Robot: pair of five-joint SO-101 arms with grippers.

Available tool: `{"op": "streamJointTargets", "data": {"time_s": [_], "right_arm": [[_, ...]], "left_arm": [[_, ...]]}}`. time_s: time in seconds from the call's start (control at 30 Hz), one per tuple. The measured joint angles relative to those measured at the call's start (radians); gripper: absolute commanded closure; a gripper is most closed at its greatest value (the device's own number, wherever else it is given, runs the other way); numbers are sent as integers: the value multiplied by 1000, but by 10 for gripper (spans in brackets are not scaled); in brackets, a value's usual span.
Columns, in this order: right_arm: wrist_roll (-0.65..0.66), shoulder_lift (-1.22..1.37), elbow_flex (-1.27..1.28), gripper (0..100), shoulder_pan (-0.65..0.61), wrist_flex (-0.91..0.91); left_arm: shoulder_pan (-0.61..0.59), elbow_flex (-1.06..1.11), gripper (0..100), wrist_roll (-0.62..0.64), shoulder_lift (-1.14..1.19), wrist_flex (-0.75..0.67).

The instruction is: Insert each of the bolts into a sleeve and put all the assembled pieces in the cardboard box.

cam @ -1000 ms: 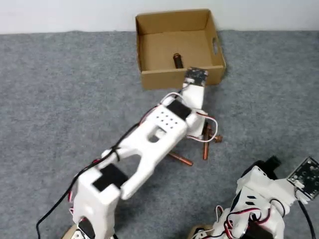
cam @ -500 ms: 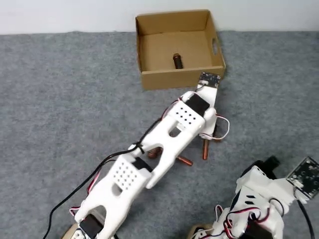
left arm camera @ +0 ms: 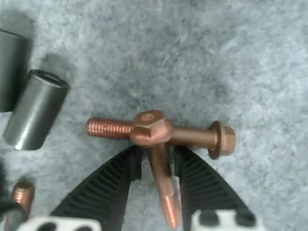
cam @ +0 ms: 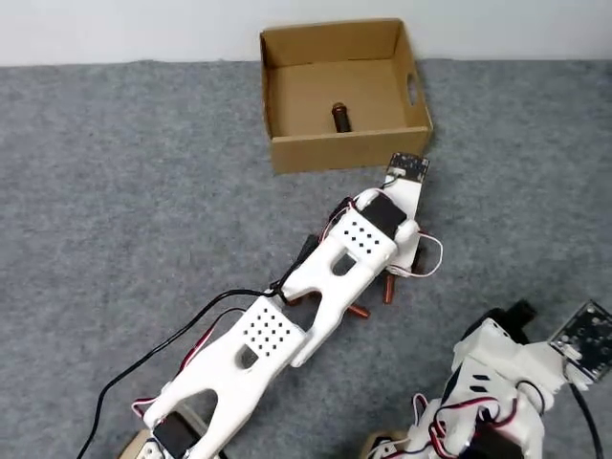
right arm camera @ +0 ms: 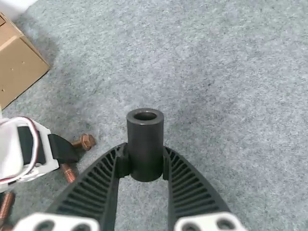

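The table (cam: pixel 115 210) is covered from side to side in a mottled grey, felt-like carpet (cam: pixel 535 191) with a short fuzzy nap. Along its far edge runs a plain white band (cam: pixel 124 29). The light is soft and even, throwing only faint shadows.

copper bolts (left arm camera: pixel 192 137), dark grey sleeves (left arm camera: pixel 36 115), brown cardboard box (cam: pixel 344 151), mottled grey carpet (cam: pixel 124 191), white arms (cam: pixel 354 249).

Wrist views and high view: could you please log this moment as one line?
left gripper: over a bolt atop a second bolt | right gripper: shut on sleeve | cardboard box: one piece inside
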Motion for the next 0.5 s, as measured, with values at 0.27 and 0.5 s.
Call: {"op": "streamJointTargets", "data": {"time_s": [0.27, 0.5], "right_arm": [[0, 0, 0, 991, 0, 0], [0, 0, 0, 991, 0, 0]], "left_arm": [[0, -34, 996, 12, 11, 23], [0, -32, 997, 12, -44, 35]]}}
